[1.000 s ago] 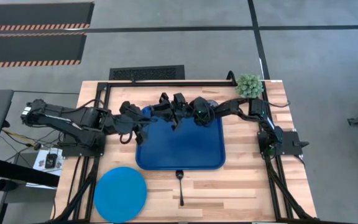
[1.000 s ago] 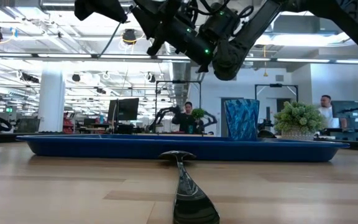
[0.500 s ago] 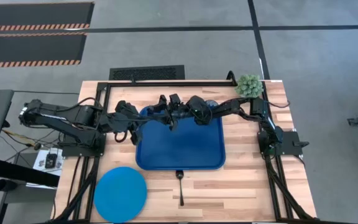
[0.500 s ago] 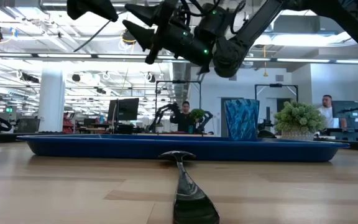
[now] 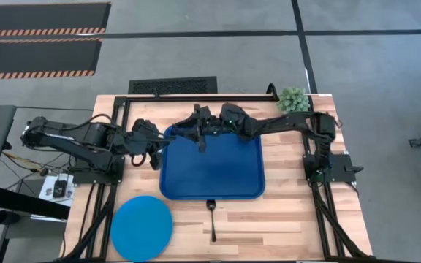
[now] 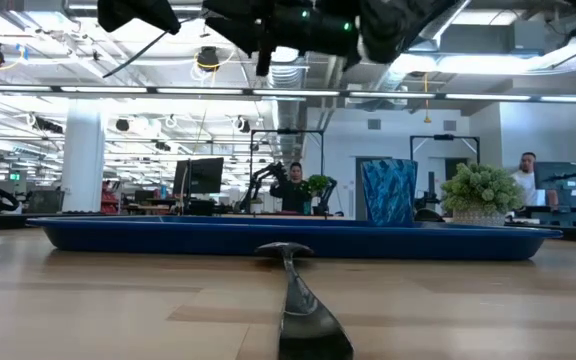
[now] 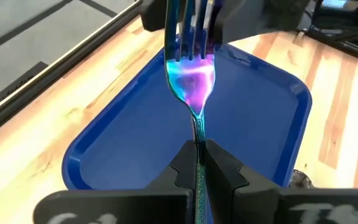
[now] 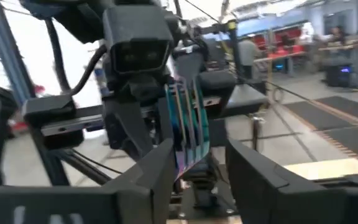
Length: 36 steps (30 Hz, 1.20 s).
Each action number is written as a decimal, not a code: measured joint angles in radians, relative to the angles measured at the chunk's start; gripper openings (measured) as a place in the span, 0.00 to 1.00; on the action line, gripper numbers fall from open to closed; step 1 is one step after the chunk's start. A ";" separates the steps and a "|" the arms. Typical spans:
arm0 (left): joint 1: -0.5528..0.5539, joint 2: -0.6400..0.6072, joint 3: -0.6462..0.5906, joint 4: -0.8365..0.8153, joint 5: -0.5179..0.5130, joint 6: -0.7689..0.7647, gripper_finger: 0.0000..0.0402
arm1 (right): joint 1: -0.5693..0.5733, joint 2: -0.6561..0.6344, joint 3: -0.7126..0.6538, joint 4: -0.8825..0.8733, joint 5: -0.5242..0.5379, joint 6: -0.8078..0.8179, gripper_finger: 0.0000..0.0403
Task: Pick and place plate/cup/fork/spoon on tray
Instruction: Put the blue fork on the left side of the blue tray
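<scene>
I am watching both dark arms meeting above the far edge of the large dark-blue rectangular plastic tray [image 5: 210,169], which looks like a handover set up so the slim fork [image 7: 193,74], iridescent at its tines, can change grippers before going down. The left gripper [image 7: 197,163] is clamping the fork's thin handle, its 2 fingers pressed together on it, tines pointing away toward the other arm. The right gripper [image 8: 194,163] is facing it with its 2 fingers spread wide apart, the tines sitting in the gap between them, touching neither as far as I can tell. I am judging that the fork is being held aloft over the tray so it can be passed or dropped flat.

The small dark-blue translucent cup [image 6: 388,192] is standing at the tray's far side; whether it is inside the rim I cannot tell. The flat round bright-blue plate [image 5: 142,227] is lying on the wooden table [image 5: 283,226], just off the tray's near left corner. The slim dark metallic spoon [image 5: 212,218] is lying just beside the tray's near rim, off the tray.
</scene>
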<state>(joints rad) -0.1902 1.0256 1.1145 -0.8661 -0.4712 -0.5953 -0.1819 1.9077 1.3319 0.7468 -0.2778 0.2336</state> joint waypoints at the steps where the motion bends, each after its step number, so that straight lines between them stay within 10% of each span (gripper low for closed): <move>1: 0.000 0.000 0.000 -0.001 0.001 0.000 0.00 | 0.003 -0.019 0.000 -0.043 0.016 -0.008 0.46; 9: 0.001 0.010 0.000 -0.018 0.023 -0.031 0.00 | 0.007 -0.223 0.000 -0.548 0.111 -0.190 0.59; 15: 0.044 0.065 0.000 -0.048 0.103 -0.129 0.00 | 0.025 -0.356 -0.029 -1.049 0.277 -0.264 0.41; 21: 0.118 0.179 0.000 -0.006 0.165 -0.186 0.00 | 0.108 -0.467 -0.256 -1.068 0.403 -0.221 0.04; 36: 0.299 0.334 -0.201 0.264 0.290 -0.298 0.00 | 0.365 -0.767 -0.484 -0.922 0.806 -0.209 0.04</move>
<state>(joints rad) 0.1089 1.3599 0.9137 -0.6018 -0.1814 -0.8934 0.1833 1.1406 0.8482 -0.1754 0.5282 0.0250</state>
